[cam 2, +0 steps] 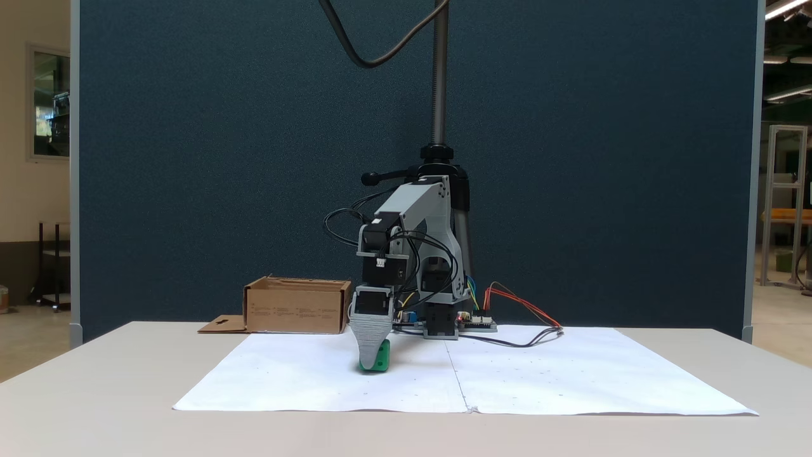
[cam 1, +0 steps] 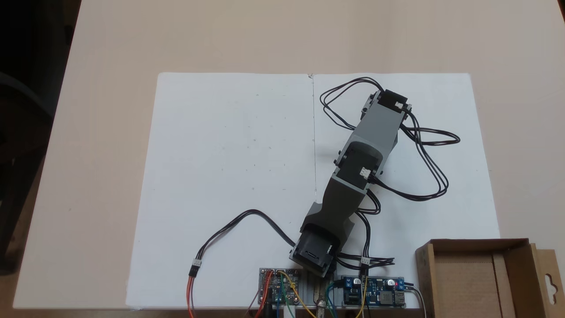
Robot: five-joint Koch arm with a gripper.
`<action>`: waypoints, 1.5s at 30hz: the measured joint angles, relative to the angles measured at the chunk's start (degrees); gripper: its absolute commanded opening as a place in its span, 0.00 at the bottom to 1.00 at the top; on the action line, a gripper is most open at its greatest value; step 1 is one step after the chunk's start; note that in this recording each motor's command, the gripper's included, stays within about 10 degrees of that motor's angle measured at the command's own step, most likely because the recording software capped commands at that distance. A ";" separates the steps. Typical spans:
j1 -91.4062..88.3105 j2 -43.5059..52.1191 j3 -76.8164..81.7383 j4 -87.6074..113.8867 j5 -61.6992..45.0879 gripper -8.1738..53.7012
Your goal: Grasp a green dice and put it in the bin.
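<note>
In the fixed view from the table's front, the green dice [cam 2: 382,361] rests on the white paper, partly covered by a grey finger of my gripper [cam 2: 373,359]. The gripper points down at a slight tilt with its tip at the paper, right against the dice. Only one finger shows, so I cannot tell whether the jaws are closed on the dice. In the fixed view from above, the arm [cam 1: 359,163] stretches over the paper's right half and covers gripper and dice. The bin [cam 1: 479,242] is an open brown cardboard box at the lower right there; it also stands at the back left [cam 2: 295,308].
Circuit boards [cam 1: 373,291] and coloured wires sit by the arm's base at the table's near edge. Black cable loops [cam 1: 435,176] hang right of the arm. The white paper [cam 1: 229,176] covers the table's middle. A dark partition [cam 2: 190,158] stands behind the table.
</note>
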 measured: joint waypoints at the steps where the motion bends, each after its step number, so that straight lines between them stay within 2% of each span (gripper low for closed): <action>1: -0.09 -0.09 -0.70 1.14 0.09 0.33; 4: 0.44 -0.18 -4.31 6.77 0.18 0.33; 16: 8.96 0.88 -35.86 31.82 2.64 0.33; 23: 17.31 5.71 -40.34 35.60 2.64 0.33; 29: 31.55 8.35 -43.07 34.80 2.64 0.33; 45: 61.70 5.54 -43.07 25.40 2.64 0.33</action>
